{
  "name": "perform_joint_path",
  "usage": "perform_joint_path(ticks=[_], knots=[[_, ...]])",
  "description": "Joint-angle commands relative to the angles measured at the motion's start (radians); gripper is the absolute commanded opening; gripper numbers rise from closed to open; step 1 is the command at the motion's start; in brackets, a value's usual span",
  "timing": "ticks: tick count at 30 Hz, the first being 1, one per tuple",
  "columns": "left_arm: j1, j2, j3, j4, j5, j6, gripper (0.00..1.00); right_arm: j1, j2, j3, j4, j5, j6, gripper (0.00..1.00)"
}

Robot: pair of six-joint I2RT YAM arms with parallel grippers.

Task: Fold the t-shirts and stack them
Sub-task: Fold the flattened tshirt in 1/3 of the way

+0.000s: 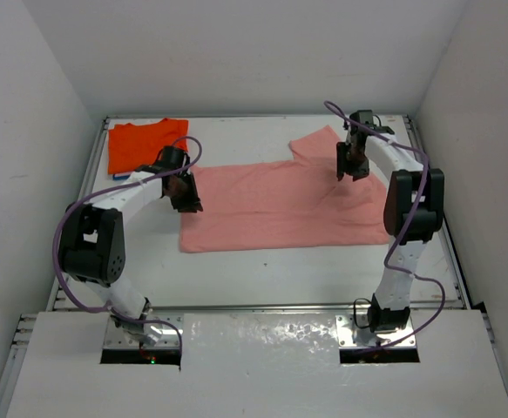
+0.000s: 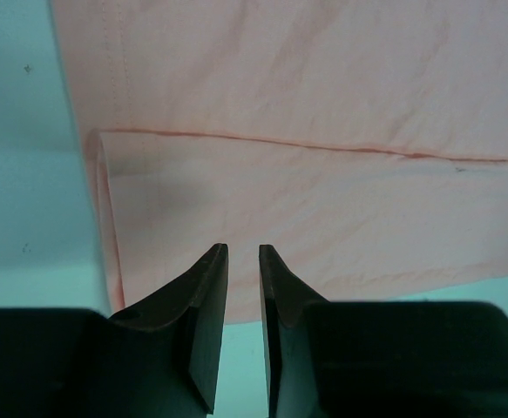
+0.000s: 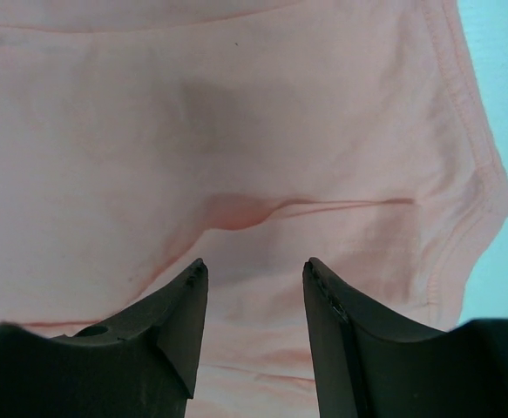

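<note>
Top external: pink t-shirt [image 1: 280, 205] is laid flat on the table [image 1: 262, 279], long axis left-right, sleeve toward far right. At its left edge the left hand [image 1: 187, 204] is held narrowly parted, right hand [image 1: 350, 172] spread wider; nothing pinched, contact unclear.

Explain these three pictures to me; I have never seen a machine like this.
These are two robot arms, left and right, bolted at the near edge of a table. The wide picture comes from a fixed camera above and behind them. The other two come from a camera on each wrist, looking past that arm's two black fingers. A salmon-pink t-shirt lies spread across the middle. A folded orange t-shirt lies in the far left corner, a blue edge showing at its near side. The left gripper hangs over the pink shirt's left end, jaws narrowly apart; the right gripper over its right part, jaws wider. Neither holds anything.
</note>
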Motion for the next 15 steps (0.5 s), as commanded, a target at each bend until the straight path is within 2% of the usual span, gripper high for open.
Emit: perform_joint_path(ticks=[1, 5, 15], knots=[[-0.009, -0.042, 0.035, 0.001, -0.007, 0.016, 0.19, 0.008, 0.031, 0.047, -0.026, -0.042, 0.021, 0.46], [-0.009, -0.035, 0.035, 0.001, -0.01, 0.018, 0.19, 0.026, 0.049, 0.041, -0.033, -0.091, 0.029, 0.45], [-0.009, -0.024, 0.039, 0.002, -0.018, 0.003, 0.19, 0.043, 0.08, 0.034, -0.052, -0.071, 0.041, 0.39]])
